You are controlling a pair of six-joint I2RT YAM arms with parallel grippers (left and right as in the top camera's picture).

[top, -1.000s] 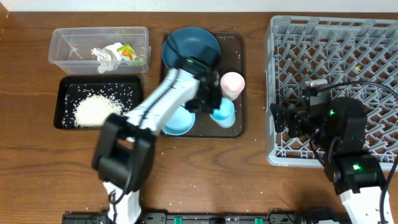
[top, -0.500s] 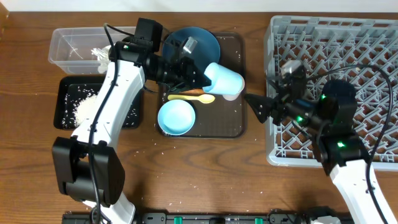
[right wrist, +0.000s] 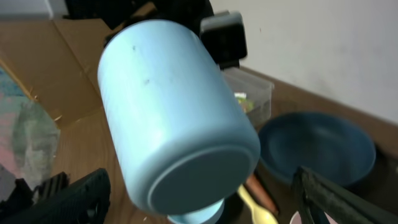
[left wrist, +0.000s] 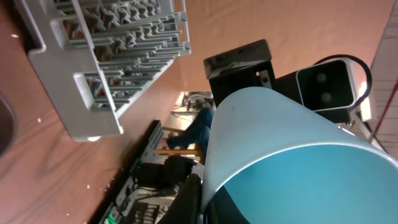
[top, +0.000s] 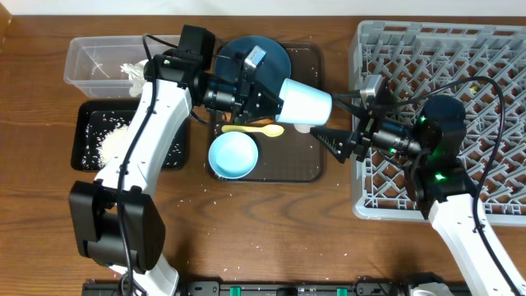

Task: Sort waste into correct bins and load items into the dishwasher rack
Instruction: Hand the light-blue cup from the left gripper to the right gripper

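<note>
My left gripper [top: 275,100] is shut on the small light blue cup [top: 306,103] by its rim and holds it sideways above the brown tray, base pointing right. The cup fills the left wrist view [left wrist: 298,143] and the right wrist view [right wrist: 174,118]. My right gripper [top: 333,121] is open, one finger on each side of the cup's base [right wrist: 205,208], not touching it. The grey dishwasher rack [top: 444,49] stands at the right. The pale yellow spoon [top: 251,129], light blue bowl [top: 233,154] and dark blue plate [top: 246,56] are on the brown tray. The pink cup is mostly hidden under the held cup.
The clear tub [top: 99,51] at the back left holds white tissue [top: 136,72]. The black tray [top: 86,115] in front of it holds white rice [top: 111,144]. The brown serving tray [top: 304,168] lies between the bins and the rack. My left arm spans the bins.
My left gripper lifted the light blue cup higher above the brown tray. My right gripper reached left, out past the rack's edge, to either side of the cup's base.
</note>
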